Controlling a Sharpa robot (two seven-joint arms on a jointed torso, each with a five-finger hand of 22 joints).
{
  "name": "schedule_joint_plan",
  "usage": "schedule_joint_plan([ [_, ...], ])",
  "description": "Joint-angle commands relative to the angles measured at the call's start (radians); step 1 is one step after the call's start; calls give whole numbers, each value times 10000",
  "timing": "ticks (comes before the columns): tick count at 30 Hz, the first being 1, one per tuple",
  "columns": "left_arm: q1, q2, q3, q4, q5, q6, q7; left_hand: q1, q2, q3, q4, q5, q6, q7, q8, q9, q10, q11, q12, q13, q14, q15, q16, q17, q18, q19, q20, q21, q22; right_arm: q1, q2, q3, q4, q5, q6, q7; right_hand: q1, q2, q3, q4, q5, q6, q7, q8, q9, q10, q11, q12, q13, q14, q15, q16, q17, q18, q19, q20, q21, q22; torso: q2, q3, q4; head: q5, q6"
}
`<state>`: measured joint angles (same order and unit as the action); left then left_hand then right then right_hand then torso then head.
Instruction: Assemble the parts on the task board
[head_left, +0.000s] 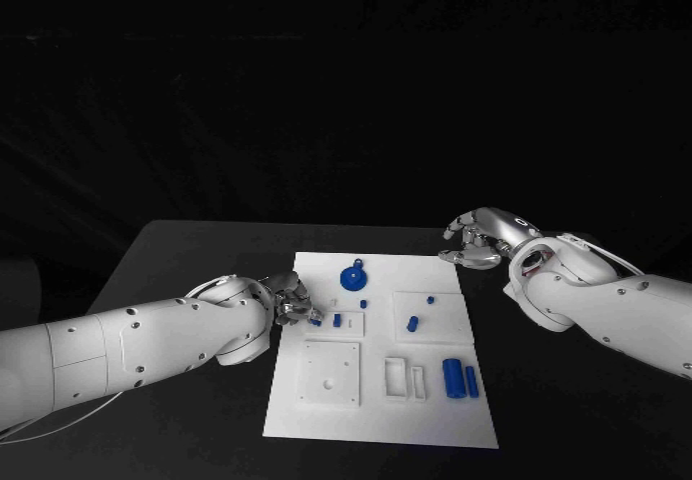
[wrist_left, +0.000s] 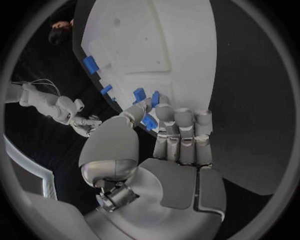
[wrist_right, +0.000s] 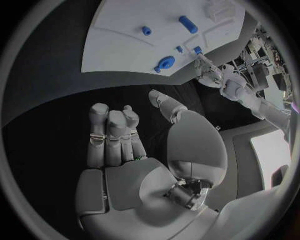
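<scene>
**Left hand pinching a blue part at the board's left edge; right hand idle off the far right corner**

The task board (head_left: 378, 400) is seen in the centre of the head view, on the black table (head_left: 188, 250). The left hand (head_left: 286, 300) is placed at the board's left edge, left of centre in the frame. In the left wrist view a small blue part (wrist_left: 149, 121) is seen pinched between the thumb and a finger of this hand, over the board's edge; two more small blue pieces (wrist_left: 139, 94) are seen just beyond the fingertips.

The right hand (head_left: 483, 240) is found at upper right of centre, just off the board's far right corner, over bare table. Its fingers are curled in together and nothing is held between them.

On the board, a round blue part (head_left: 352, 276) is noted near the upper middle, a short blue peg (head_left: 413, 323) right of centre, and two blue cylinders (head_left: 459, 378) side by side at lower right. Whether these are seated in recesses cannot be told.
</scene>
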<state>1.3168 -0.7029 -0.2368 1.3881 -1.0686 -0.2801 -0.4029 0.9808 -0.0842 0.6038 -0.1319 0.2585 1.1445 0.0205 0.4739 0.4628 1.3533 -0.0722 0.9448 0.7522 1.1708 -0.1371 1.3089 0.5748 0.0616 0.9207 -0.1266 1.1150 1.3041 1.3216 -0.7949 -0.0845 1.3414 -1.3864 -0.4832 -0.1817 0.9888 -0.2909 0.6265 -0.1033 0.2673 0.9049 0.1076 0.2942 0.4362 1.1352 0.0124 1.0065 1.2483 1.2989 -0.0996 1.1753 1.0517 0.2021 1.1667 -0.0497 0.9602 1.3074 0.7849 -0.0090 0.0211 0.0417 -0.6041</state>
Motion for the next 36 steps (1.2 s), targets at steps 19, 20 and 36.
schedule_joint_plan([
  [19,-74,0,-60,3,-318,510,-167,123,7,421,-495,28,367,-268,49,1550,466,-438,43,19,420,-444,44,15,61,74,-1266,49,19,-3,11,2,6,-34,116,88,-134,7,-22,26,59,218,151,48,-12,-64,-32,39,-12,87,-8,-72,12,597,59,-18,-56,144,0,-1,1,5,-23],
  [20,-74,2,-60,2,-319,504,-166,122,6,421,-495,28,367,-267,48,1550,466,-438,43,19,420,-443,44,15,61,74,-1266,49,19,-3,11,2,7,-34,116,88,-135,8,-22,26,60,218,151,48,-12,-64,-32,39,-13,87,-8,-72,12,597,59,-18,-56,144,-1,0,1,6,-23],
  [36,-73,48,-60,-26,-306,502,-139,-62,-312,367,-278,-372,492,-262,-60,1581,506,-423,129,80,436,-453,104,57,55,106,-1277,60,30,-3,8,2,15,-33,124,86,-140,5,-28,30,60,217,151,47,-13,-65,-32,40,-16,88,-8,-76,14,597,60,-18,-59,145,0,4,-3,2,-46],
])
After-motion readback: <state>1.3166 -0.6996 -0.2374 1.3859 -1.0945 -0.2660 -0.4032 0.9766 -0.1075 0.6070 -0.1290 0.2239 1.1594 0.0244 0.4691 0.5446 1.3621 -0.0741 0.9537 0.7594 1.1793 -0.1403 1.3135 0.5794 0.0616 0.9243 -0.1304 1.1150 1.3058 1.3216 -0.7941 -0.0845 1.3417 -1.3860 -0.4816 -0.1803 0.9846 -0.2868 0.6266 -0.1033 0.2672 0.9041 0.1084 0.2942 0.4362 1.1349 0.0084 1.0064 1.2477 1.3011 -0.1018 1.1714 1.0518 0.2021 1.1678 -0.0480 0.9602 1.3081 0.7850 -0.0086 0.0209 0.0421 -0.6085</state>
